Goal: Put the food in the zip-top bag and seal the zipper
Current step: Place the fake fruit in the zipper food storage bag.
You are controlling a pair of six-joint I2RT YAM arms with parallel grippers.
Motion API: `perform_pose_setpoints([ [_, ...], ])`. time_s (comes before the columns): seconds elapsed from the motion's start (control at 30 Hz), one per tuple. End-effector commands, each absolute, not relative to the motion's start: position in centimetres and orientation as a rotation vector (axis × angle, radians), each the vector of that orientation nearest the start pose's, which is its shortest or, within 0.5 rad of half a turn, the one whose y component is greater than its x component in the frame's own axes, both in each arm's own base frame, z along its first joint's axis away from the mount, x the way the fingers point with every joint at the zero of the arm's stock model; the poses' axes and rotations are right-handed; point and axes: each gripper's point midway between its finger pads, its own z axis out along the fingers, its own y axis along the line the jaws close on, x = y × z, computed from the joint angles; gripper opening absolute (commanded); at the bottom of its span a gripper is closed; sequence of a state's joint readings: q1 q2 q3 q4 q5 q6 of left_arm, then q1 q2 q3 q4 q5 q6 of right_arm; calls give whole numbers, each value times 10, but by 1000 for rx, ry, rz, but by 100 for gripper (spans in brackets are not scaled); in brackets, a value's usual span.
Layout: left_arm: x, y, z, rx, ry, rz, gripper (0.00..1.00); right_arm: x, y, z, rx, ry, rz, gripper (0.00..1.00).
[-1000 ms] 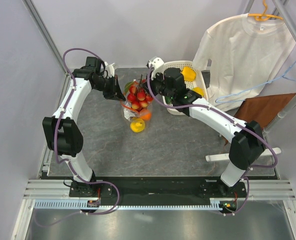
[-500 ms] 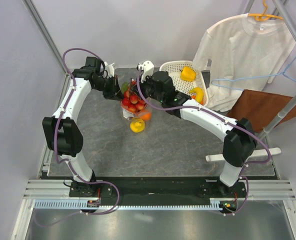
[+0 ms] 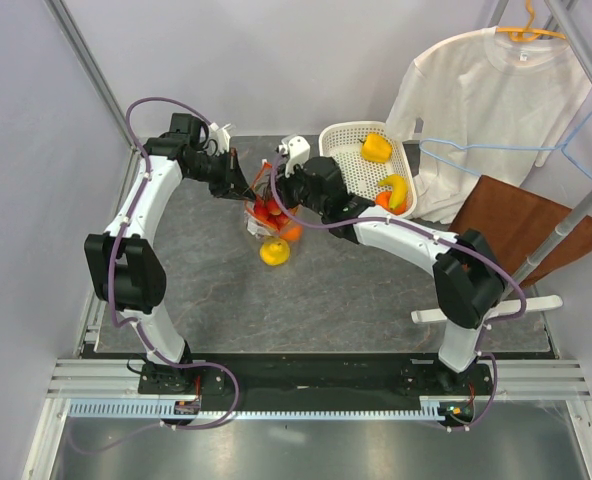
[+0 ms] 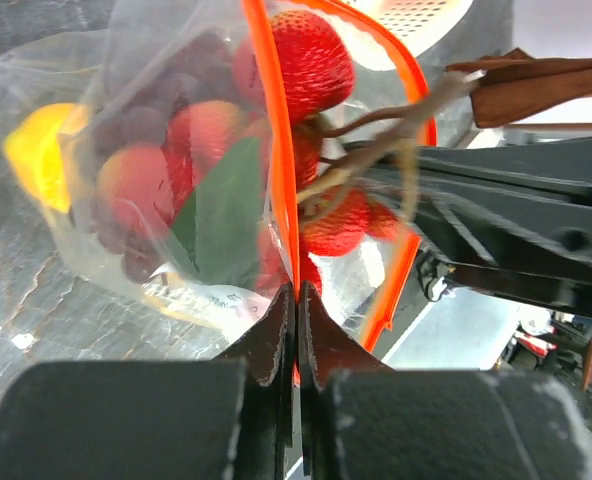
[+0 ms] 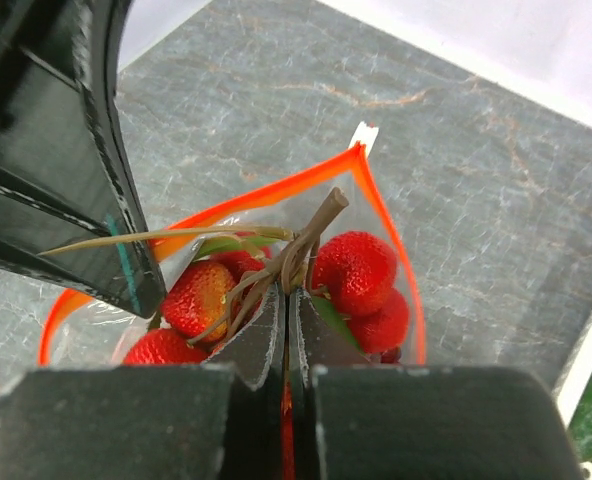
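Top external view, upper left: the left hand is pressed together on the zipper, lifting the mouth of the zip-top bag off the counter. Just right of it, the right hand pinches the red fruit bunch by its stem, hanging straight into that mouth. A second ago it hung higher, nearer the basket.

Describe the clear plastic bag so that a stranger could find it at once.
On the grey stone-patterned table, look at the far middle, where the left gripper and right gripper meet. There is a clear crinkly plastic bag holding red toy fruits. Unlike the white slotted basket beside it, it is see-through, with an orange-red strip around its mouth.
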State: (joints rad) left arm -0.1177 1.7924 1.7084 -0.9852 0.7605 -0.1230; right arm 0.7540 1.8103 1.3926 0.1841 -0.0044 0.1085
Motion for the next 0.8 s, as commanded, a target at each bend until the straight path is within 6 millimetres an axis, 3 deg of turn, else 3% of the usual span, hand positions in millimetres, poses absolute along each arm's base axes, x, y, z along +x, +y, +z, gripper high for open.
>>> perform_pose_setpoints([
  [0.0,367,-175,248,289,2429,-1186,2,402,404,210,-617,1818,640,0],
  [0.1,366,-177,249,294,2423,-1213,2,400,413,214,-628,1837,680,4],
  [0.17,366,-175,248,288,2425,-1213,2,392,419,230,-658,1818,736,25],
  [0.2,366,-175,248,285,2427,-1210,2,389,418,238,-661,1809,753,40],
  [0.23,366,-173,248,275,2427,-1210,2,384,415,254,-667,1783,767,45],
  [0.3,369,-169,247,254,2431,-1196,2,377,407,265,-696,1778,761,59],
  [0.33,371,-166,248,244,2428,-1188,2,375,400,281,-692,1760,758,62],
  [0.4,373,-164,249,232,2426,-1178,2,371,390,292,-703,1768,742,69],
  [0.43,374,-163,249,231,2425,-1170,2,372,380,304,-694,1754,725,70],
  [0.53,374,-163,247,237,2427,-1165,2,377,355,301,-673,1794,665,73],
  [0.63,375,-162,244,235,2435,-1162,2,393,331,288,-625,1849,583,72],
  [0.77,376,-162,245,240,2430,-1163,2,414,318,264,-562,1947,545,66],
])
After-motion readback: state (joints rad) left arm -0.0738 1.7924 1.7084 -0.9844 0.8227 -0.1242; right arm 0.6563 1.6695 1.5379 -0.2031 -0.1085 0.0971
